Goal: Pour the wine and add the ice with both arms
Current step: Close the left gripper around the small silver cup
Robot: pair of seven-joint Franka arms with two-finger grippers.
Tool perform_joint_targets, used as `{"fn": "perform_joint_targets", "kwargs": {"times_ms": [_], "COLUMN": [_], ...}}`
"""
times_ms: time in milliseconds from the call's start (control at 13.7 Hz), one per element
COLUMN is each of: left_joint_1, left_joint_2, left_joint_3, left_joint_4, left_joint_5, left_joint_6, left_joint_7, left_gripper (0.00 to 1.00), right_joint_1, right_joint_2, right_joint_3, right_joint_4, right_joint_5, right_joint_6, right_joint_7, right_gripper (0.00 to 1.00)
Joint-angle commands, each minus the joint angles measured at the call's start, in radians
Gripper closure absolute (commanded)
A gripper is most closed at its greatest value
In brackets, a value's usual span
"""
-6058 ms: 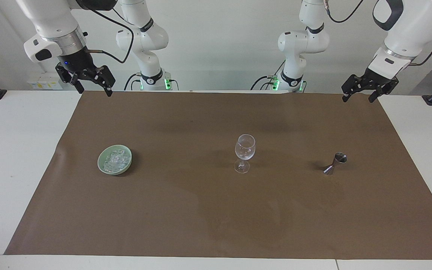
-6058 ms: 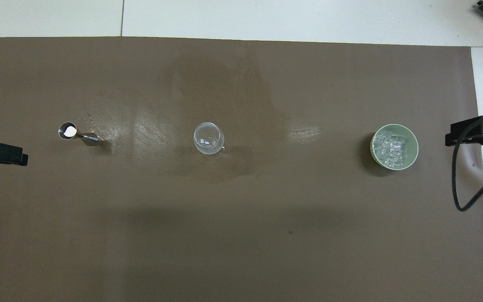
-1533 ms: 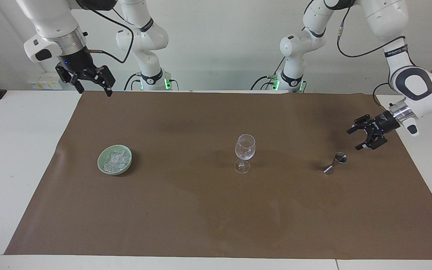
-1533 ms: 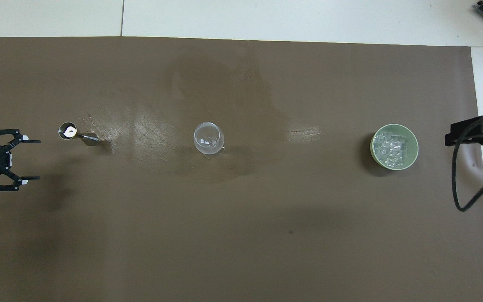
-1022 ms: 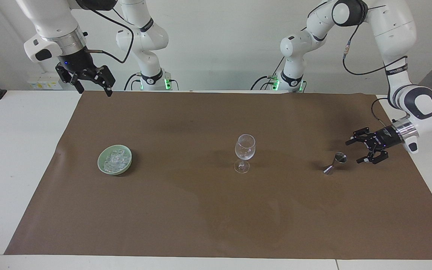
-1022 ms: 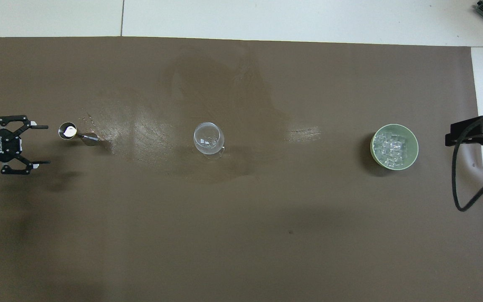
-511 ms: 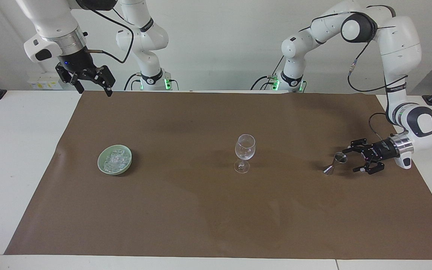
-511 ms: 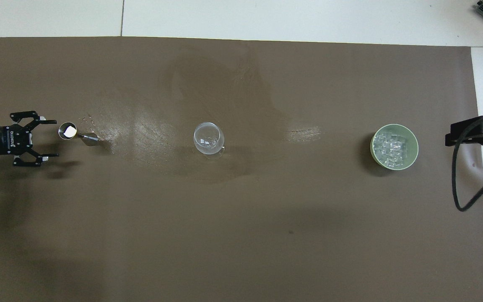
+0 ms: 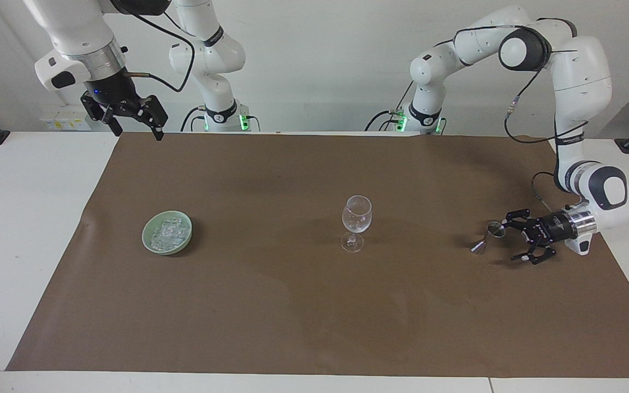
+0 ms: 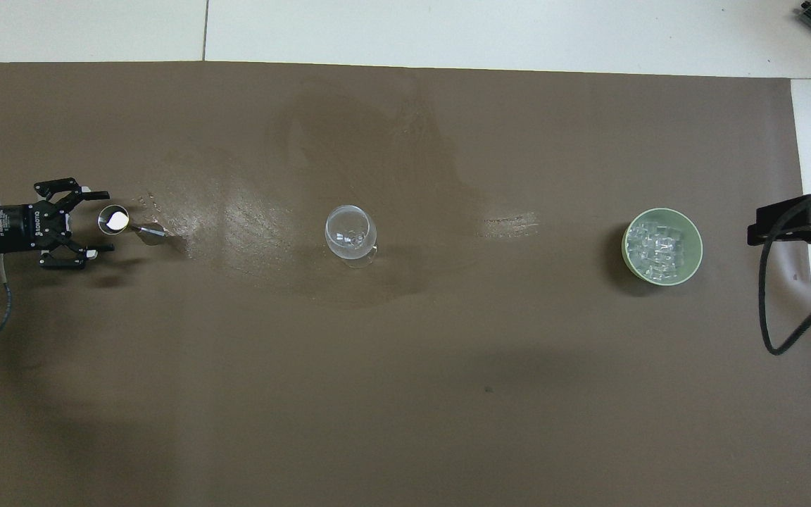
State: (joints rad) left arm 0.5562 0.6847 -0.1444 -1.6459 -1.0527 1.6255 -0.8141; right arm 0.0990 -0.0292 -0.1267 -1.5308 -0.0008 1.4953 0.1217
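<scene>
A small steel jigger stands upright on the brown mat toward the left arm's end. My left gripper lies low and level beside it, open, and the jigger's cup sits at the mouth of the jaws without touching them. Whether wine is in the cup I cannot tell. A clear stemmed glass stands mid-mat. The ice is heaped in a green bowl toward the right arm's end. My right gripper waits open, high over its end of the mat.
A wet sheen spreads over the mat between the jigger and the glass. The right arm's black cable hangs over the mat's edge beside the bowl. Bare white table flanks the mat at both ends.
My left gripper has come down and slid along the mat toward the jigger, so its open jaws now stand at the cup. The right arm has not moved.
</scene>
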Motion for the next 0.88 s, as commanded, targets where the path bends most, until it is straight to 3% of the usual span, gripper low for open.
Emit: {"fn": "perform_joint_targets", "kwargs": {"times_ms": [0, 803], "left_joint_1": [0.011, 0.004], "left_joint_2": [0.025, 0.027], "left_joint_3": [-0.024, -0.038], "left_joint_4": [0.018, -0.018], "left_joint_5": [-0.03, -0.035], "left_joint_6": [-0.013, -0.019], "left_joint_7": [0.077, 0.178], "left_gripper": [0.0, 0.0], "right_joint_1": [-0.002, -0.002], "right_joint_2": [-0.015, -0.015], "right_joint_3": [-0.002, -0.002], "right_joint_4": [-0.011, -0.011], "right_joint_5": [0.027, 0.027], "right_joint_6": [-0.007, -0.007], "right_joint_7": [-0.016, -0.016], "right_gripper": [0.0, 0.0]}}
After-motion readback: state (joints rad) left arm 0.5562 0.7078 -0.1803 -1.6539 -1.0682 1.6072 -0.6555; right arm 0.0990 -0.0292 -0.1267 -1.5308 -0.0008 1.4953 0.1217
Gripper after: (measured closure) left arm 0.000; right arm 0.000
